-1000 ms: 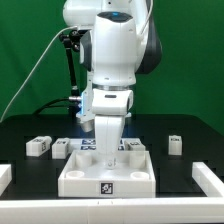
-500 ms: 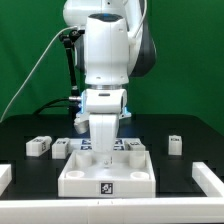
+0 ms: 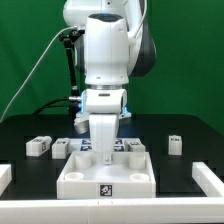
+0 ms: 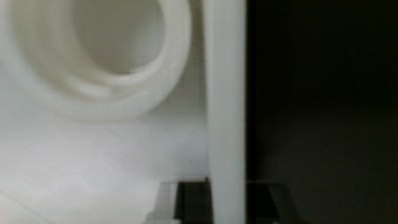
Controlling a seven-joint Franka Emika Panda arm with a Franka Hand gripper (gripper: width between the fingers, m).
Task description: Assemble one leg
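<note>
My gripper [image 3: 104,150] is lowered onto the far wall of the large white square panel [image 3: 106,176]. In the wrist view the gripper [image 4: 228,190] has a dark finger [image 4: 192,204] on each side of the panel's thin white wall [image 4: 224,100], pressed against it. A round corner socket [image 4: 98,50] lies beside the wall. The legs lie loose on the black table: two on the exterior view's left [image 3: 38,146] [image 3: 60,148], one on the right [image 3: 175,144], and one behind the panel [image 3: 135,146]. None is held.
The marker board [image 3: 88,143] lies behind the panel, mostly hidden by the arm. White rig blocks sit at the front left [image 3: 4,176] and front right [image 3: 210,178] edges. A black cable hangs behind the arm on the left.
The arm shifted slightly toward the exterior view's left a second ago and has held still over the panel's far wall since.
</note>
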